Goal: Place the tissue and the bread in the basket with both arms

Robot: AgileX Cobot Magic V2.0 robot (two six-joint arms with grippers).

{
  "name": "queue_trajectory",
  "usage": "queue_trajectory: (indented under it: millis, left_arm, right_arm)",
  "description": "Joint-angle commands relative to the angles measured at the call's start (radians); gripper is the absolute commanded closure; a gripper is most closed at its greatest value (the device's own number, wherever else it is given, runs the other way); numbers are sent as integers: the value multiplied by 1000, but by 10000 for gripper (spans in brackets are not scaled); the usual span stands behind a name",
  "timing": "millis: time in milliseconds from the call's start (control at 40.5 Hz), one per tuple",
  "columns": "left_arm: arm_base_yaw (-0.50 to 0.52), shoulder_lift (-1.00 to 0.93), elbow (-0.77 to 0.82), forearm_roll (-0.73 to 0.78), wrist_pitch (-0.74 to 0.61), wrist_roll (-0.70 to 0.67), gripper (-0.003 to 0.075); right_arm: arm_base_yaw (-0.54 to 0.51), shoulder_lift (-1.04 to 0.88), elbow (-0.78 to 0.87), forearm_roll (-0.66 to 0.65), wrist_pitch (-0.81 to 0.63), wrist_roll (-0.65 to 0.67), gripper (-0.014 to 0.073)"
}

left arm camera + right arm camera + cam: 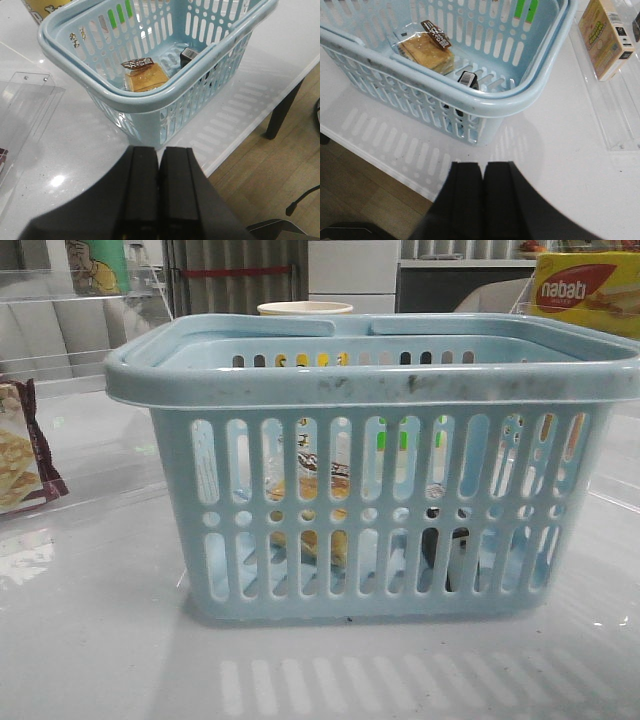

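Glossy white table [90,640] under bright reflected light; wood-plank floor [260,185] below, dark table leg [282,112] at one edge, white drawers [352,270] and grey curtain [235,275] behind.

Mock shop: shopping basket [370,490], nabati box [588,292], acrylic shelves [70,310].

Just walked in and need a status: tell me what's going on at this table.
Nothing is being handled right now. The bread and the tissue both lie on the floor of the blue basket, so the packing looks done. The left gripper and the right gripper are both shut and empty, fingers together, each held outside the basket above the white table. A yellow nabati box sits behind.
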Motion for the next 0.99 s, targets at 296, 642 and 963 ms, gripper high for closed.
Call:
queue_trajectory:
  millis: [296,642,963]
  left_arm:
    - [-9,-1,-28,-6,-66,-3,626]
    - [99,-45,61,-21,-187,-3,625]
    - [493,-346,459,-121,-748,-3,625]
  right_arm:
    - [0,0,-29,-22,-34,-5,527]
    - [0,0,-29,-22,-33,-5,527]
    - [0,0,-29,-22,-33,-5,527]
